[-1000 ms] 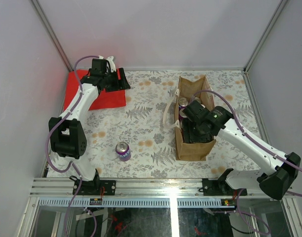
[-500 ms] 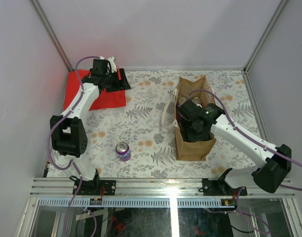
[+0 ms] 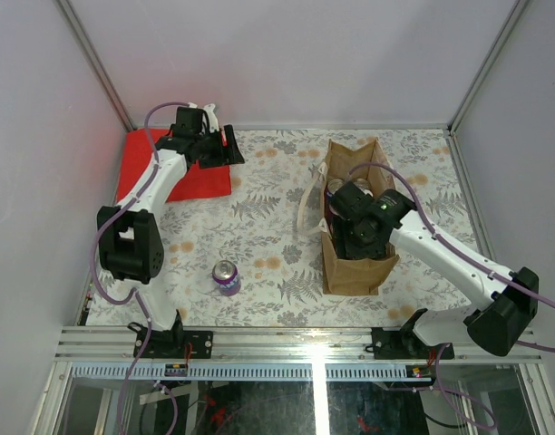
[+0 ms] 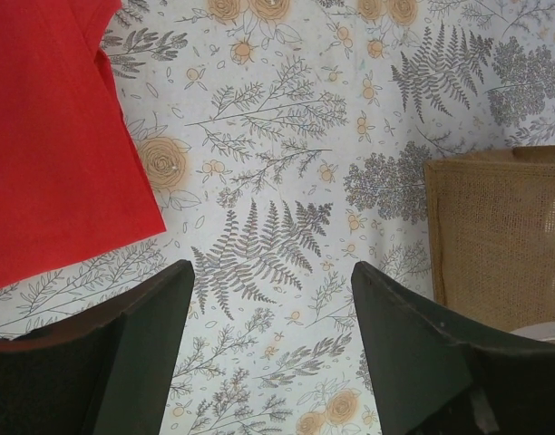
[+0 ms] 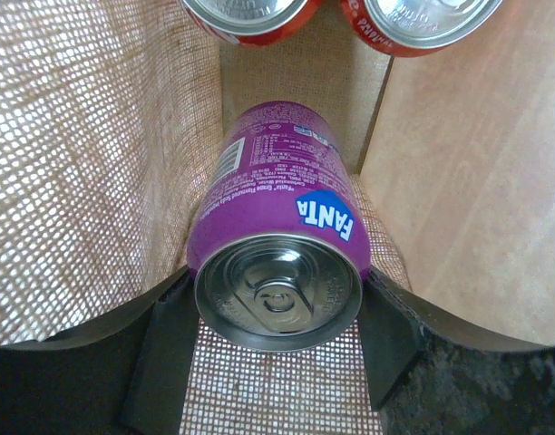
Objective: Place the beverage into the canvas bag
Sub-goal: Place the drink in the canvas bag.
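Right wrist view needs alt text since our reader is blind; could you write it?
A purple Fanta can, lid toward the camera, is gripped between the two dark fingers of the right hand inside the canvas bag. Beyond it, the silver tops of two red cans show at the upper edge.

The left arm (image 3: 160, 181) and right arm (image 3: 445, 254) share glossy white link shells joined by chunky black joint housings, each trailed by a thin purple cable (image 3: 160, 108). Their black bases (image 3: 173, 343) are bolted to a silver rail (image 3: 287, 337). The left gripper (image 4: 273, 281) has broad, matte-black wedge fingers (image 4: 132, 353), and the right gripper (image 5: 277, 313) has the same.
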